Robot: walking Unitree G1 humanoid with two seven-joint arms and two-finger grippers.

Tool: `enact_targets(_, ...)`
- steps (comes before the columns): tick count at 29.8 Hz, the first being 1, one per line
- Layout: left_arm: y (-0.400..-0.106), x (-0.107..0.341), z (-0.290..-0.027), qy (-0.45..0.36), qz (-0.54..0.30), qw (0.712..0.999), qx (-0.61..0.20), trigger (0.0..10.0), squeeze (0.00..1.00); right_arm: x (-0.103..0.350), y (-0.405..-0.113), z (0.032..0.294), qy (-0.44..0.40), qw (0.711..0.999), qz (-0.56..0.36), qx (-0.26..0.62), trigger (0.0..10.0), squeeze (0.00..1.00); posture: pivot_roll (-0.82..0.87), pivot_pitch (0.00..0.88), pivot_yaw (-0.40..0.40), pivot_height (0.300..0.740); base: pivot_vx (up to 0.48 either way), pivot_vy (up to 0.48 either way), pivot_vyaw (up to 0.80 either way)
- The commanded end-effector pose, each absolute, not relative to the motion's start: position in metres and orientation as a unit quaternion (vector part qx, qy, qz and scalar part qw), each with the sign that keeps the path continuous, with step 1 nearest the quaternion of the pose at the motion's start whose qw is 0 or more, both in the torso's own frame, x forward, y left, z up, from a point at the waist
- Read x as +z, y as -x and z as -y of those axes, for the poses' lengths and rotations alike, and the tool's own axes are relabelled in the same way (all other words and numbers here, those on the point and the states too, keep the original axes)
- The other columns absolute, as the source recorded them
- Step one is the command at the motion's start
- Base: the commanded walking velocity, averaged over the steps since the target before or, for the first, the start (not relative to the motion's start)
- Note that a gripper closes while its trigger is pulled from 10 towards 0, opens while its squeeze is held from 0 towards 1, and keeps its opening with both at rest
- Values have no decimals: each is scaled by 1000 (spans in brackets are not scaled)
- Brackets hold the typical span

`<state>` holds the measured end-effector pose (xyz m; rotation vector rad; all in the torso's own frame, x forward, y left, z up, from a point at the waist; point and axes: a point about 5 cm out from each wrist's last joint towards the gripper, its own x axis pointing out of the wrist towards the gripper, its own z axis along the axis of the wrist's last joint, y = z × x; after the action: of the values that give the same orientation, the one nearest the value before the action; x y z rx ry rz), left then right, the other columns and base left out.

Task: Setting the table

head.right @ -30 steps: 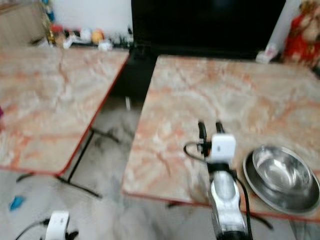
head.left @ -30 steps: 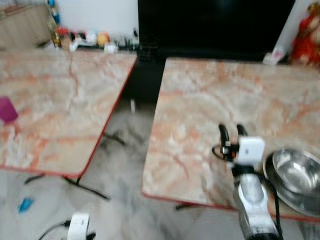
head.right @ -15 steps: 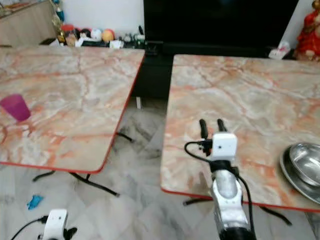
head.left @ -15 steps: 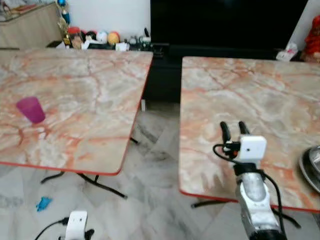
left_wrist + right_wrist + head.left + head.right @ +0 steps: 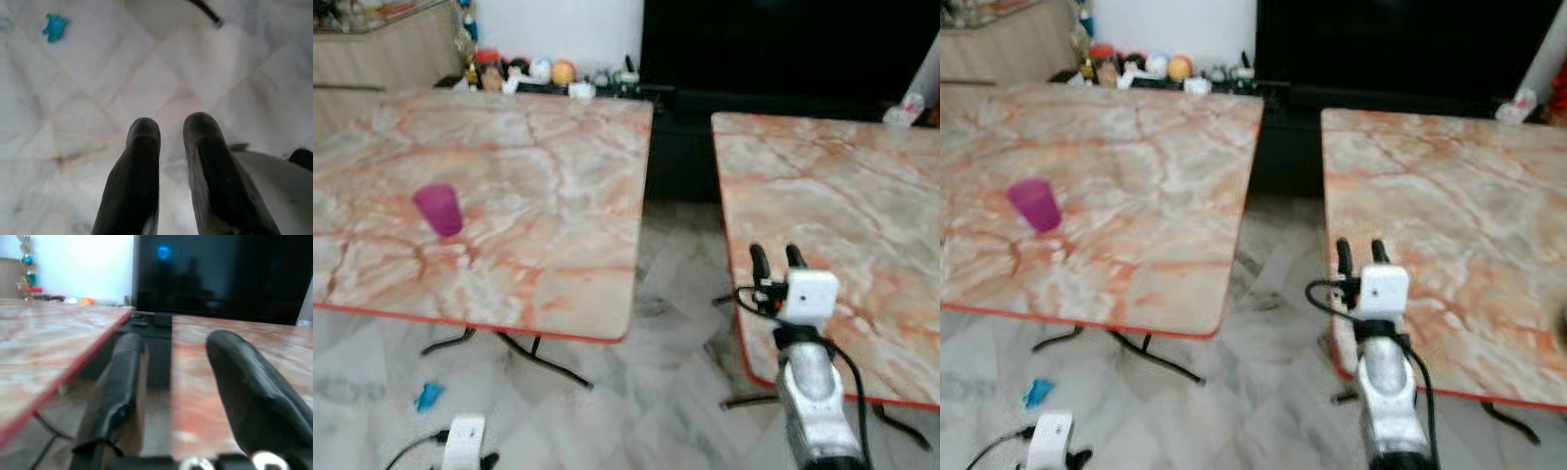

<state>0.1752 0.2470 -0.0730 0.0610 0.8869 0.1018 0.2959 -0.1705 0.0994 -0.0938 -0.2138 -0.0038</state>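
A purple cup (image 5: 438, 209) stands upright on the left marble table (image 5: 548, 166), towards its near left part. My right gripper (image 5: 776, 257) is raised over the near left edge of the right marble table (image 5: 842, 206), far from the cup. It is open, and in the right wrist view nothing sits between its fingers (image 5: 117, 377). My left gripper (image 5: 171, 128) hangs low over the floor, its fingers a little apart and holding nothing.
A gap of tiled floor (image 5: 675, 294) runs between the two tables, with black table legs (image 5: 538, 357) under the left one. A blue scrap (image 5: 428, 396) lies on the floor. A black TV unit (image 5: 783, 49) and small ornaments (image 5: 538, 71) stand behind.
The camera has turned left: the steel bowl has slid out at the right and the purple cup now sits further into view. Both arms keep their pose.
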Motion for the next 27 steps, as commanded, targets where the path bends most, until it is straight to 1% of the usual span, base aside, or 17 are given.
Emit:
enact_targets(1,-174,-75,-242,-30,-433,900,42,10000,0,97,-295,182,52,994,97,-16,10000,0,102,0,-20,740,0,360,0)
enact_targets(4,-175,-75,-241,-30,-434,900,41,10000,0,91,-294,188,57,994,84,-26,10000,0,101,0,-21,740,0,363,0)
enact_targets(6,-175,-75,-241,-31,-433,900,40,10000,0,77,-291,201,58,996,47,-54,10000,0,100,0,-21,740,0,360,0)
enact_targets(9,-175,-75,-242,-32,-434,900,39,10000,0,58,-285,212,56,995,-3,-79,10000,0,99,0,-20,740,0,360,0)
enact_targets(10,-175,-74,-243,-33,-433,900,39,10000,0,45,-279,217,58,994,-34,-89,10000,0,100,0,-22,740,0,360,0)
enact_targets(13,-175,-74,-244,-33,-433,900,39,10000,0,28,-269,222,45,992,-71,-97,10000,0,101,0,-22,740,0,360,0)
enact_targets(16,-175,-74,-245,-33,-432,900,40,10000,0,5,-253,232,19,984,-124,-127,10000,0,104,0,-23,740,0,363,0)
enact_targets(18,-175,-74,-245,-32,-432,900,40,10000,0,-2,-248,234,18,981,-142,-131,10000,0,103,0,-23,740,0,360,0)
enact_targets(21,-174,-75,-243,-32,-433,900,39,10000,0,-16,-237,235,16,973,-179,-143,10000,0,102,0,-22,740,0,358,0)
enact_targets(22,-174,-76,-240,-31,-434,899,38,10000,0,-26,-228,236,23,965,-209,-159,10000,0,109,0,-24,740,0,360,0)
enact_targets(25,-173,-77,-238,-29,-435,899,38,10000,0,-39,-216,238,16,947,-253,-197,10000,0,113,0,-25,740,0,360,0)
enact_targets(26,-173,-77,-237,-28,-435,899,39,10000,0,-45,-209,240,9,936,-275,-217,10000,0,114,0,-24,740,0,356,0)
enact_targets(27,-173,-77,-237,-29,-435,899,39,10000,0,-47,-207,240,3,933,-282,-223,10000,0,114,0,-24,740,0,360,0)
